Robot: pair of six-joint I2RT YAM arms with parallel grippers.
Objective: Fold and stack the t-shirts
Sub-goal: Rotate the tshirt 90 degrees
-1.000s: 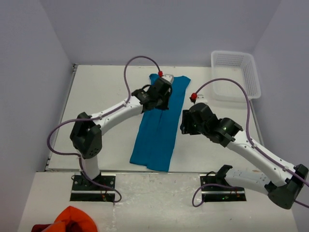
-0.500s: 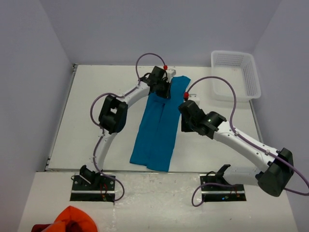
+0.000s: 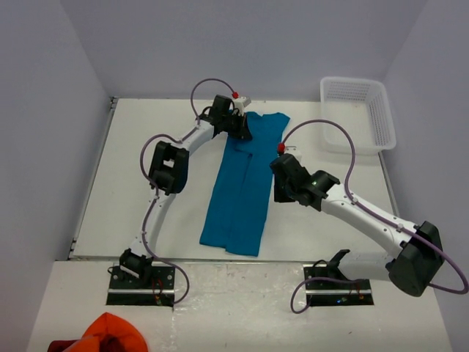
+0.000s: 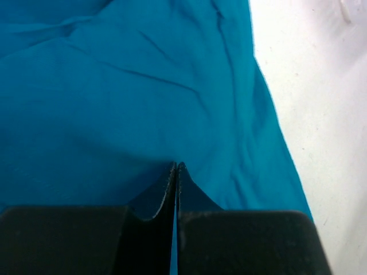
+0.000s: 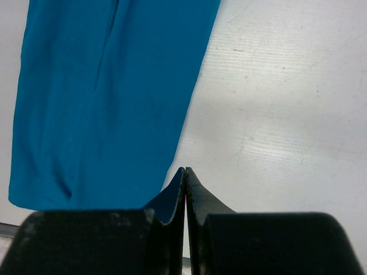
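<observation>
One teal t-shirt [image 3: 242, 191] lies folded into a long strip down the middle of the white table [image 3: 146, 169]. My left gripper [image 3: 242, 131] is at the strip's far left corner. In the left wrist view its jaws [image 4: 176, 167] are shut above flat teal cloth [image 4: 114, 103], with no cloth seen between them. My right gripper [image 3: 277, 193] sits beside the strip's right edge. Its tips [image 5: 184, 170] are shut over bare table, just off the shirt's edge [image 5: 114, 103].
A white plastic basket [image 3: 357, 110] stands at the back right corner. An orange-red bunched cloth [image 3: 110, 334] lies off the table at the front left. Purple cables loop above both arms. Walls close in the table's left, back and right sides.
My left arm folded its elbow back and its gripper slid to the shirt's far left corner. My right arm sank beside the shirt's right edge and its jaws closed.
</observation>
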